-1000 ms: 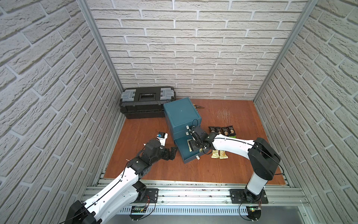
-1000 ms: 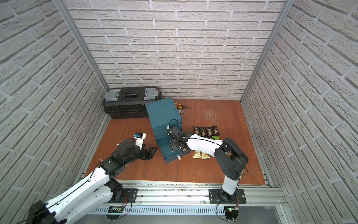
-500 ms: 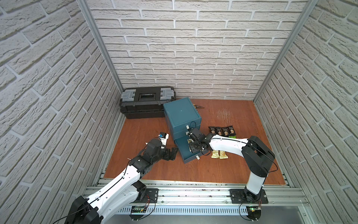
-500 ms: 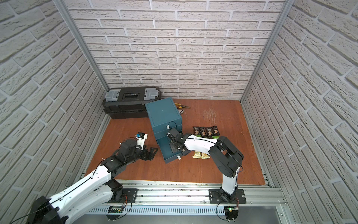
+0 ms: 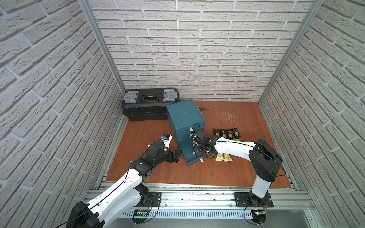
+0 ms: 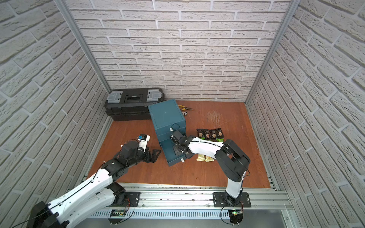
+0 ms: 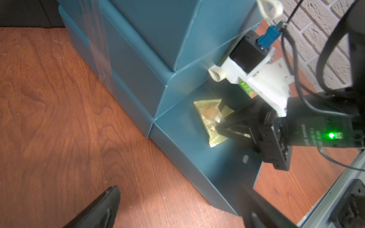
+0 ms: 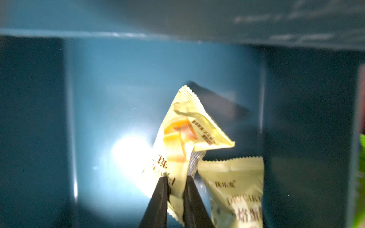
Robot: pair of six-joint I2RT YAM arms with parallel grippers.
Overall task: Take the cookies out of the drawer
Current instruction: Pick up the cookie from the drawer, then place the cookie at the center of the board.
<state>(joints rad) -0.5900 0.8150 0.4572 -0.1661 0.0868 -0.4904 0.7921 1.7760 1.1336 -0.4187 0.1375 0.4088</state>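
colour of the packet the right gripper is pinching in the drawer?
Pale cream-yellow packet with an orange-tan biscuit picture, pinched by the right gripper; clearest in the right wrist view.

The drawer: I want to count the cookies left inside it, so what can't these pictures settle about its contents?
- Drawer floor in both top views: hidden by the right gripper and its wrist.
- Second cream packet, right wrist view: cut off by the frame edge.
- Green packet, left wrist view: mostly behind the white camera mount.
- Cream packet pinched in the right gripper: blurred, print unreadable.
- The total left therefore can't be counted.
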